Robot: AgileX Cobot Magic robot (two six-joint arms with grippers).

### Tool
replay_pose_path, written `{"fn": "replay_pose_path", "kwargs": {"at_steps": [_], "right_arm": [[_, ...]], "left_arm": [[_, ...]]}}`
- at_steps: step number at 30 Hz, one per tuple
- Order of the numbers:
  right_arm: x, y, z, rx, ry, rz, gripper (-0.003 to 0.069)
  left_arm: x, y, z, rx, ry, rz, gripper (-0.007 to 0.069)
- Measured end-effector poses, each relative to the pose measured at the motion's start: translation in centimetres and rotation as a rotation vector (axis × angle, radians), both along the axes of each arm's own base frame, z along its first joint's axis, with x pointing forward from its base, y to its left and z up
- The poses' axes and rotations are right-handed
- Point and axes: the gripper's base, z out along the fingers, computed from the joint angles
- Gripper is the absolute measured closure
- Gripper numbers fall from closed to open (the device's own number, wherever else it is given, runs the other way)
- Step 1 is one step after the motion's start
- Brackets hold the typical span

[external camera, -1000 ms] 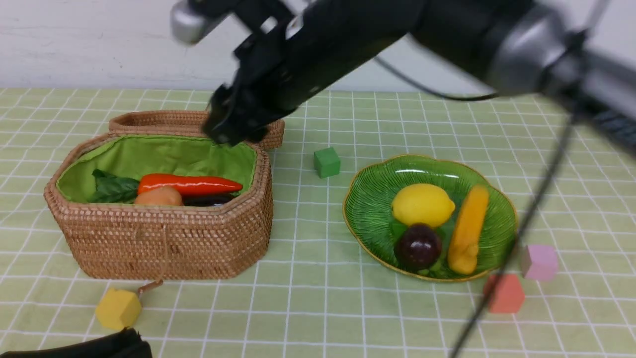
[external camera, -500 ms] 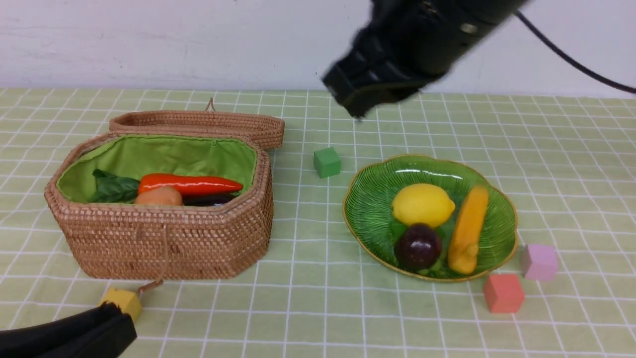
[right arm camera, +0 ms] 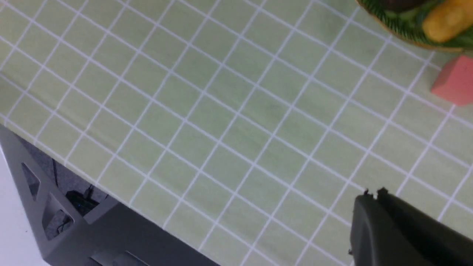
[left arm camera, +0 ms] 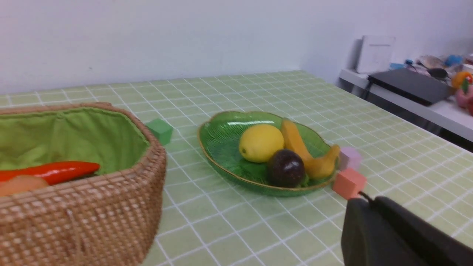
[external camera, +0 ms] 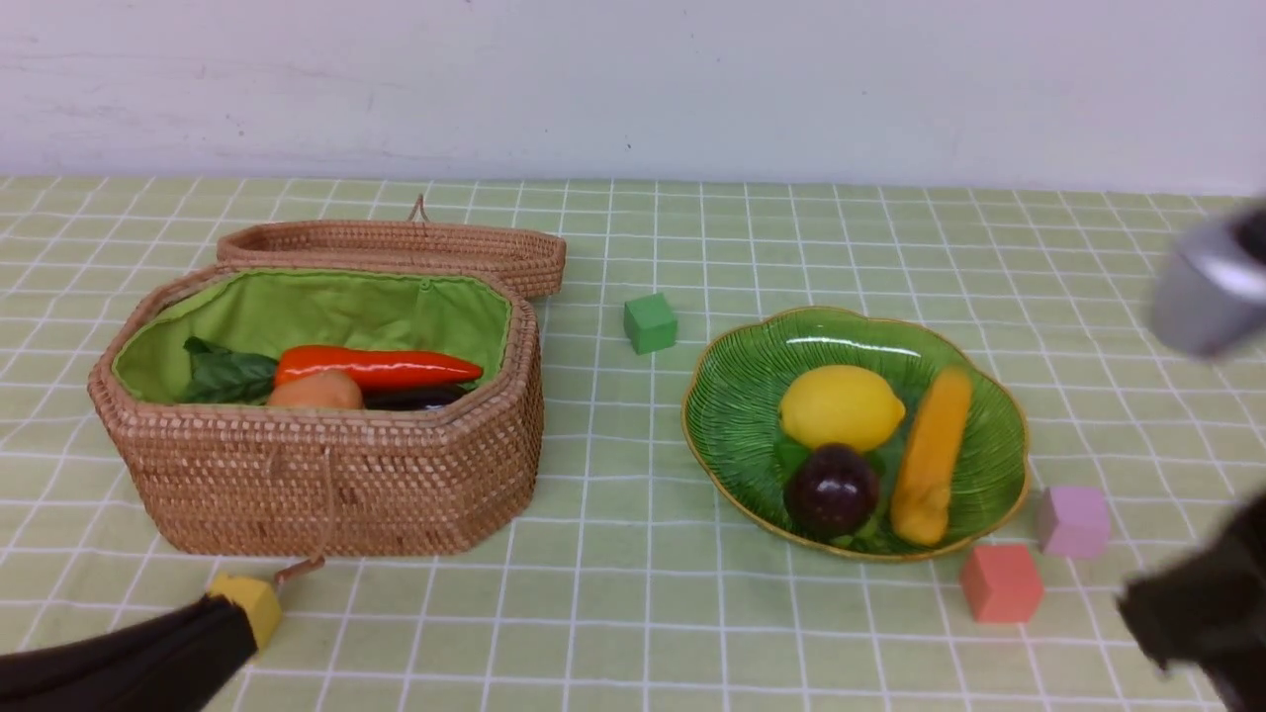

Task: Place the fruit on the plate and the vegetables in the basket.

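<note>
Tools, left [left arm camera: 364, 197] and right [right arm camera: 375, 194], are closed tight with nothing held, near the surface's front corners. Banana [external camera: 932, 455], lemon [external camera: 843, 408] and mangosteen [external camera: 833, 491] are held by the green plate [external camera: 737, 425]. Red chili pepper, potato [external camera: 316, 390] and eggplant [external camera: 413, 398] are kept in the basket [external camera: 326, 485] by the surface's [external camera: 613, 613] left edge.

Front view: from robot's side, betw. the arms, facing fwd & down over the worktop [external camera: 613, 623], whole basket [external camera: 326, 485] & plate [external camera: 732, 465] in frame. L wrist view: low, close beside basket, looking across worktop twd plate & wall [left arm camera: 184, 40]. R wrist view: steeply down, nr worktop edge. All three share part of plate plus red cube [external camera: 1002, 583].
</note>
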Motion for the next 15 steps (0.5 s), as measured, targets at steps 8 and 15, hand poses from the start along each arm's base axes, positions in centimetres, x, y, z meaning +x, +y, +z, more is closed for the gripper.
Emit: {"fn": "replay_pose_path", "kwargs": {"at_steps": [8,15], "right_arm": [[-2.3,-2.0,-2.5,-0.008,0.023,-0.016,0.0652],[-2.6,-2.2,-2.6,-0.014,0.030,-0.014,0.0643]], "left_arm": [[0.1,0.1,0.1,-0.005,-0.006,0.018,0.0637],[0.1,0.1,0.1,-0.005,-0.006,0.018,0.0637]]}}
